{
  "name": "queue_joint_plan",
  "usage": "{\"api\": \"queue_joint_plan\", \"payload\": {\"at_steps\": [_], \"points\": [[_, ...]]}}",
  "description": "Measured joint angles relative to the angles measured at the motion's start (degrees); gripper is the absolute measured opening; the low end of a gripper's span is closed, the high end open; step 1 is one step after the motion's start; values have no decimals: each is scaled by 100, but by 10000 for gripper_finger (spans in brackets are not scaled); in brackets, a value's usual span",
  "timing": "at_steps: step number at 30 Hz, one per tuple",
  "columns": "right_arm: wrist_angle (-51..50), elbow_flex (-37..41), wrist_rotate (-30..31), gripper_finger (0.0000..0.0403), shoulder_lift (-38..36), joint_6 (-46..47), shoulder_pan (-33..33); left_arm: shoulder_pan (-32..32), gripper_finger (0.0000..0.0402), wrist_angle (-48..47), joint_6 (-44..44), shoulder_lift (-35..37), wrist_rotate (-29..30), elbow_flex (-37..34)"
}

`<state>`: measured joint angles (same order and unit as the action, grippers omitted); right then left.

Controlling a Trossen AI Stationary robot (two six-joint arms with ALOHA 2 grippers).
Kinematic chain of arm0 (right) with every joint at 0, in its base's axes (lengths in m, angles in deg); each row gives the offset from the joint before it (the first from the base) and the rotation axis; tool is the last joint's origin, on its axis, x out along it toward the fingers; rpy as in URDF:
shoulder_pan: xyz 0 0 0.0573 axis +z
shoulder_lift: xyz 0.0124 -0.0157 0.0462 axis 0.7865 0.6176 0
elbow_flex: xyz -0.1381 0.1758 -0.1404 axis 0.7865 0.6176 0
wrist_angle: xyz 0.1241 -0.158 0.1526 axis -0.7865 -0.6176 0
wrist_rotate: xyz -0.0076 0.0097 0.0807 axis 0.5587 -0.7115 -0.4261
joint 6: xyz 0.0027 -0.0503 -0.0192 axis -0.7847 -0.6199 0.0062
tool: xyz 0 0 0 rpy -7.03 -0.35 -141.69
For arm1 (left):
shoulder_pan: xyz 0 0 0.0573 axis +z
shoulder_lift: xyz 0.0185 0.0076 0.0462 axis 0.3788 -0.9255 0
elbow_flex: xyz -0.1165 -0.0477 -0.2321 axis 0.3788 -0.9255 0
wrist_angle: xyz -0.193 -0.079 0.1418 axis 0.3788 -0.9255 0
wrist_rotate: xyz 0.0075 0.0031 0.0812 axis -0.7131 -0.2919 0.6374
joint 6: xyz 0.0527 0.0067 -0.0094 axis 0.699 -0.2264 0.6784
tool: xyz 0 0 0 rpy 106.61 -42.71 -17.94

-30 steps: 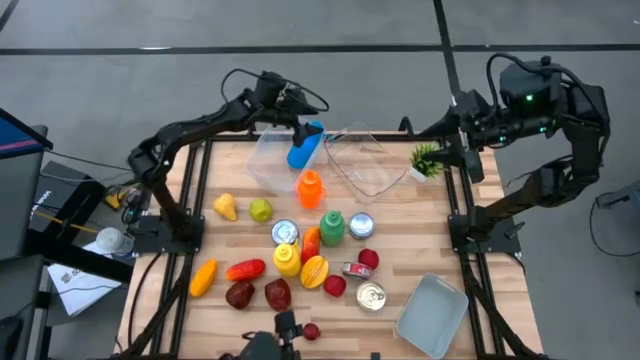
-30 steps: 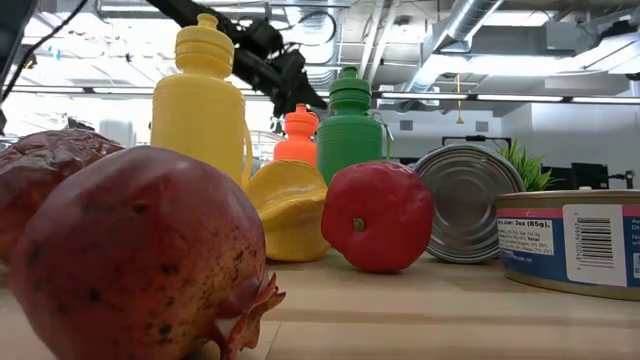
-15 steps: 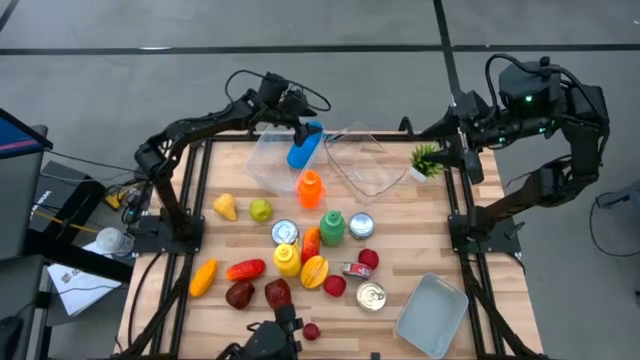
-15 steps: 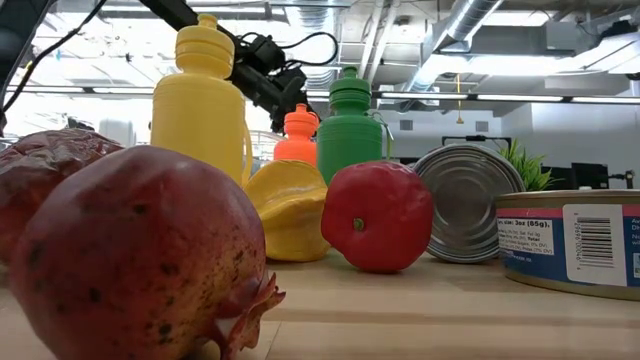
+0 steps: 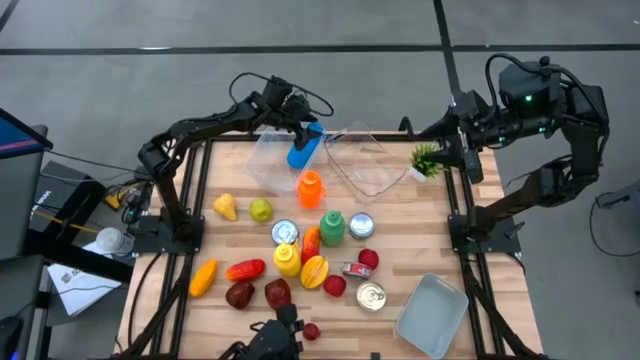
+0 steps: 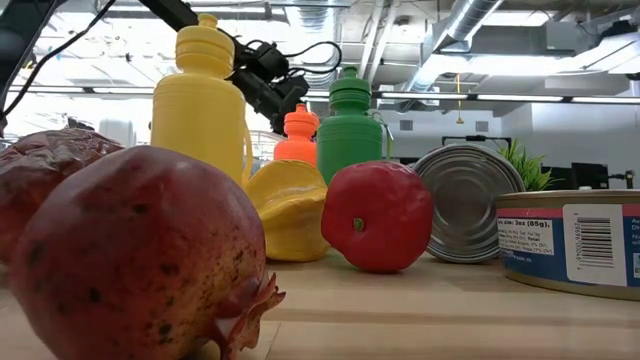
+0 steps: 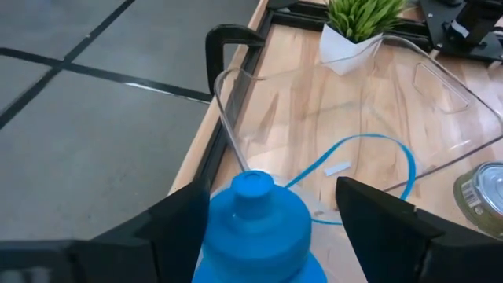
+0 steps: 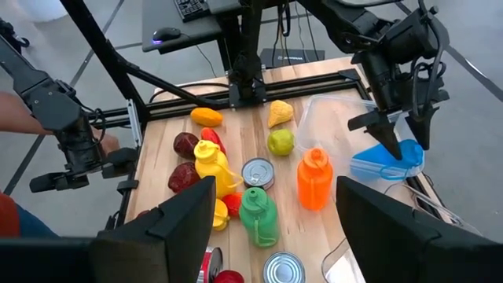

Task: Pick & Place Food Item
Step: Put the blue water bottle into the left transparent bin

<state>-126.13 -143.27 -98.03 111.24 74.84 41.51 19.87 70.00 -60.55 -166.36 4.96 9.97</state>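
Note:
A blue bottle (image 5: 303, 148) lies in a clear container (image 5: 268, 165) at the table's far side, its cap end (image 7: 253, 187) toward my left wrist camera. My left gripper (image 5: 299, 127) hangs over it, slanting down. It is open, with one finger on each side of the cap end (image 7: 271, 189). The right wrist view shows the same fingers (image 8: 393, 130) spread above the bottle (image 8: 385, 163). My right gripper (image 8: 275, 189) waits raised at the far right (image 5: 466, 152), open and holding nothing. My left gripper stands astride the blue bottle's cap end, coming from above at a slant. One finger (image 7: 185, 224) looks close against the bottle's shoulder (image 7: 216, 224), while the other (image 7: 377, 224) stands apart with a gap. I cannot tell whether it touches the bottle.
A second clear container (image 5: 362, 160) and a small potted plant (image 5: 427, 160) stand to the right of the bottle. Orange (image 5: 310, 188), green (image 5: 332, 227) and yellow (image 5: 287, 258) bottles, cans and fruit crowd the middle. A grey tray (image 5: 432, 315) lies near right.
My left gripper has sunk a little toward the blue bottle. The bottle has stayed where it was.

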Motion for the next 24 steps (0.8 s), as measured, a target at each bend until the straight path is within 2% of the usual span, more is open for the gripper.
{"api": "queue_joint_plan", "payload": {"at_steps": [4,17,24], "points": [[2,1,0,254,50,1,0,0,234,6,4,0,72,0],[-8,0,-2,254,157,0,0,0,106,-16,123,0,87,0],[-7,0,-2,254,155,2,0,0,49,-13,137,0,86,0]]}}
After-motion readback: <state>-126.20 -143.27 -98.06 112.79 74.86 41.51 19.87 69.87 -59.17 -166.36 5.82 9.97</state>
